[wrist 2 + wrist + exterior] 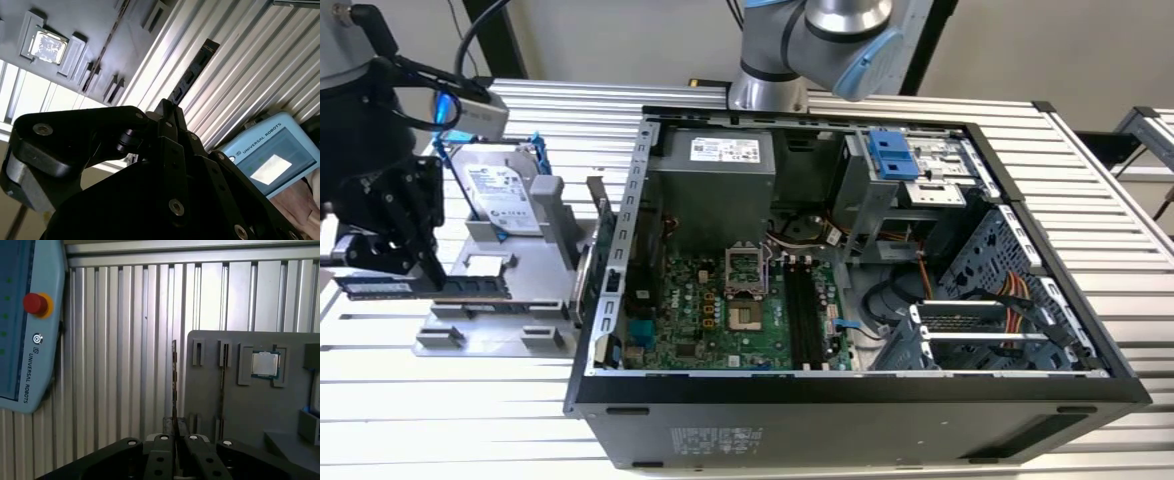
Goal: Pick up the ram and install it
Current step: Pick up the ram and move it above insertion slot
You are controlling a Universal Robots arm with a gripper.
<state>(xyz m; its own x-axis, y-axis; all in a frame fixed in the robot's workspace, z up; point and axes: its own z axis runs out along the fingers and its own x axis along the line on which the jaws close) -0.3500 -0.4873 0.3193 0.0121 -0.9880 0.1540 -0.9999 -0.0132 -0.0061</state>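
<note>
Ram (380, 287) is sitting edge-on in the end effector (174, 425), which is clenching it near its middle. Both are hanging over the ribbed desk (454, 400), just beside the grey parts holder (494, 330).

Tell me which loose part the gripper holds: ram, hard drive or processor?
The ram, a thin stick clamped in the gripper beside the grey tray; the hard drive and the processor sit on that tray.

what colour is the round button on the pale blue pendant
Red button on a yellow collar, best in the first wrist view.
</note>
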